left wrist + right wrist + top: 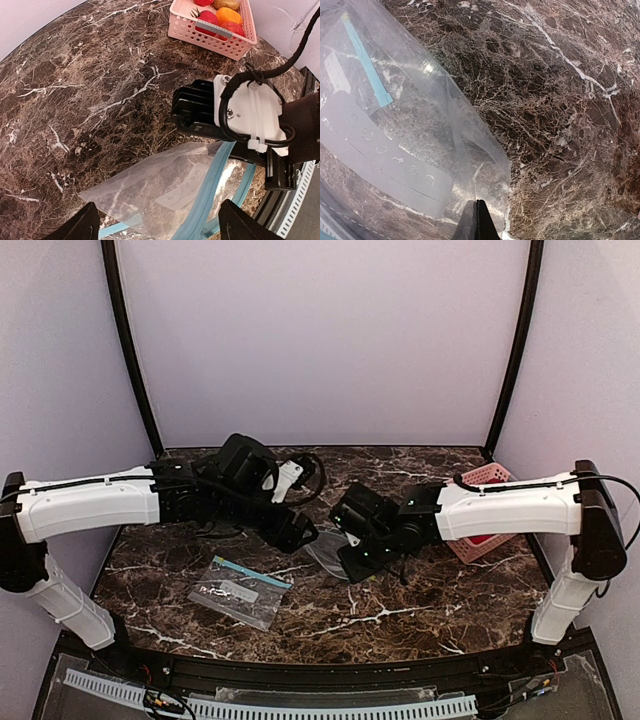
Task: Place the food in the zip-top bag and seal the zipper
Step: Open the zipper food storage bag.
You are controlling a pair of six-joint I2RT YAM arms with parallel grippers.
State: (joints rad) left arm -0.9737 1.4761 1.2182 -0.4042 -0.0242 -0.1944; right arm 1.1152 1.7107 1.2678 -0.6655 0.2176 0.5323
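Left gripper (160,223): jaws are spread wide and nothing is held; the bag is seen between them
Right gripper (477,220): fingers are pinched together on an edge of the clear flexible plastic zip-top bag (145,192)
Bag place: mid-table, between both grippers, with its teal-blue zipper strip (212,195) beside the right one
Food: red and orange round pieces (210,17) are kept in the pink slatted plastic basket (200,37), far right on the dark marble table (420,590)
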